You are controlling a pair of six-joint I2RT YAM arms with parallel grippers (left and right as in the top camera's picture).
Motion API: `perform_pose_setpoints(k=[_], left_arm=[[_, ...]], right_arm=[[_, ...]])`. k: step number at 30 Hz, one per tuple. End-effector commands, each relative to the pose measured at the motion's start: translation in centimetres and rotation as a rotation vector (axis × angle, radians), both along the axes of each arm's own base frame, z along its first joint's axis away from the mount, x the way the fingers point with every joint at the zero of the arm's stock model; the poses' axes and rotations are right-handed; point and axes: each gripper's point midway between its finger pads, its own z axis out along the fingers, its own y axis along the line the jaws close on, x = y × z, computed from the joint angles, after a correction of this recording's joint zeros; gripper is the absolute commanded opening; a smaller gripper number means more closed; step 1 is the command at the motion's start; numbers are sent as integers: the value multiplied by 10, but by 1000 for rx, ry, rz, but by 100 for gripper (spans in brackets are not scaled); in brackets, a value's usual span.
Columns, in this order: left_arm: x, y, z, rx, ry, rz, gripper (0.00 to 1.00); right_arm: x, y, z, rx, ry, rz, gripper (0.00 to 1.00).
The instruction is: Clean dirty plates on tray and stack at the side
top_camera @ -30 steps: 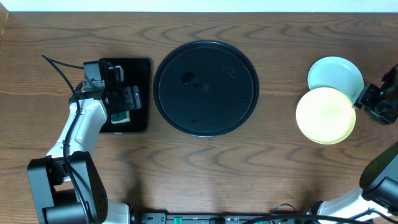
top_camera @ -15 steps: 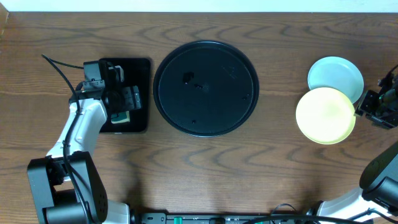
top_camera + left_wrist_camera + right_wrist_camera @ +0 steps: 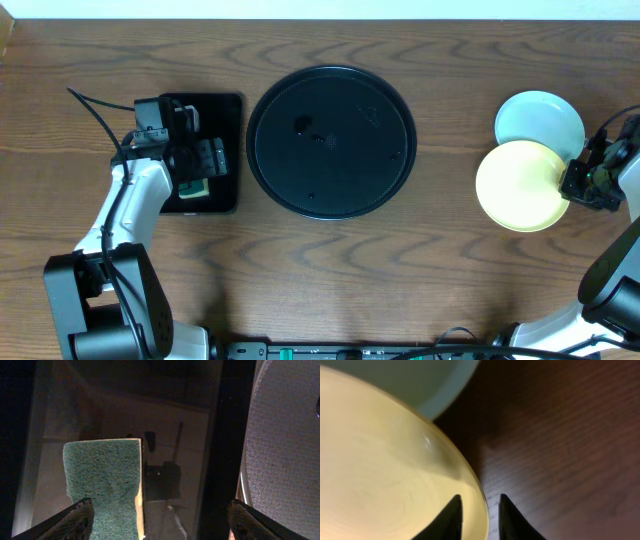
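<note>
From overhead, the left gripper [image 3: 208, 158] is seen poised over a small rectangular tray [image 3: 228, 110], with a sponge [image 3: 193, 188] lying just beside its fingers on that tray. The large round tray [image 3: 330, 140] lies near this gripper, on the side away from the arm's base, and no plate is seen on it. The right gripper [image 3: 578, 185] is set at the rim of the yellow plate [image 3: 520, 188], which rests on the wooden table [image 3: 330, 260] and overlaps the edge of a mint plate [image 3: 540, 118] just beyond the gripper. Both plates are well apart from the round tray. In the left wrist view, the fingertips [image 3: 75, 520] are spread wide with nothing held between them. The green face of the sponge is seen ahead of the finger at the left of this view, and the textured floor of the round tray is seen past the other finger. In the right wrist view, the fingertips [image 3: 451, 517] are drawn close together astride the yellow plate's rim, one over the plate's inside and one over the table. Whether the rim is actually pinched cannot be told. The mint plate is seen further ahead, under the yellow one.
</note>
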Motion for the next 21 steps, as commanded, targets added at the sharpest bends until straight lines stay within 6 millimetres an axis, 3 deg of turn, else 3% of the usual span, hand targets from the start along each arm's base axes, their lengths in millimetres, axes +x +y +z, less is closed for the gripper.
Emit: perform_pose_setpoints(k=[1,10,12,14,18,21], left_arm=[[0,3,-2,14,6,1,86],[0,3,-2,14,6,1,86],[0,3,-2,14,6,1,86],[0,3,-2,14,6,1,86],[0,3,-2,14,6,1,86],[0,3,-2,14,6,1,86]], right_arm=[[5,0,9,-2,-42,8,19],[-1,-5,-12,-51,-46,-2,22],[-1,-5,-14,-52,-48,-2,15],[1,-6,-13,-55,-57,-2,1],[12,1,-10,-10,-111,15,1],[23,5,4,16,-168,25,1]])
